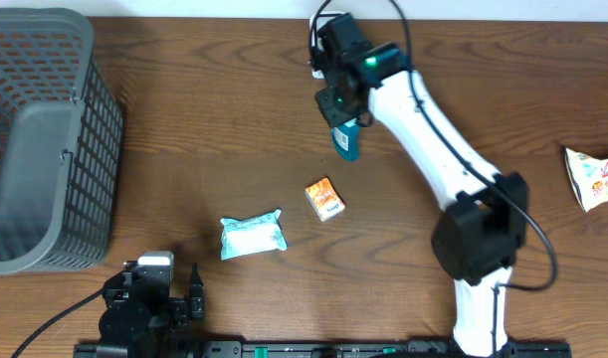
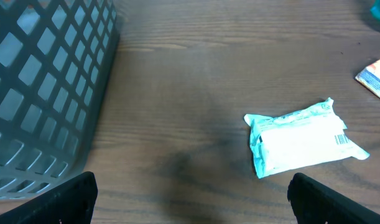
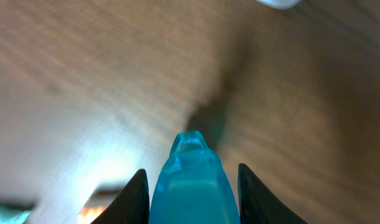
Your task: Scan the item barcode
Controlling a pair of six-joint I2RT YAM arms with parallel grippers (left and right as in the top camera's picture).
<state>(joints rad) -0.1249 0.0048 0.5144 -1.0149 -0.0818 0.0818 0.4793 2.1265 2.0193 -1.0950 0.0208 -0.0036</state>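
Grip on teal bottle, packets waiting on table
From left: grey basket stands aside; my left gripper rests wide open and empty. Near it the teal-white packet lies flat, barcode facing up, so reading should be easy. The orange packet is just beside. My right gripper is closed around the teal bottle, held beyond both packets.

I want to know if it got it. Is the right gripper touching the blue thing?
Touching. The right wrist view shows the blue thing squeezed between the fingers of the right gripper, with no gap on either side.
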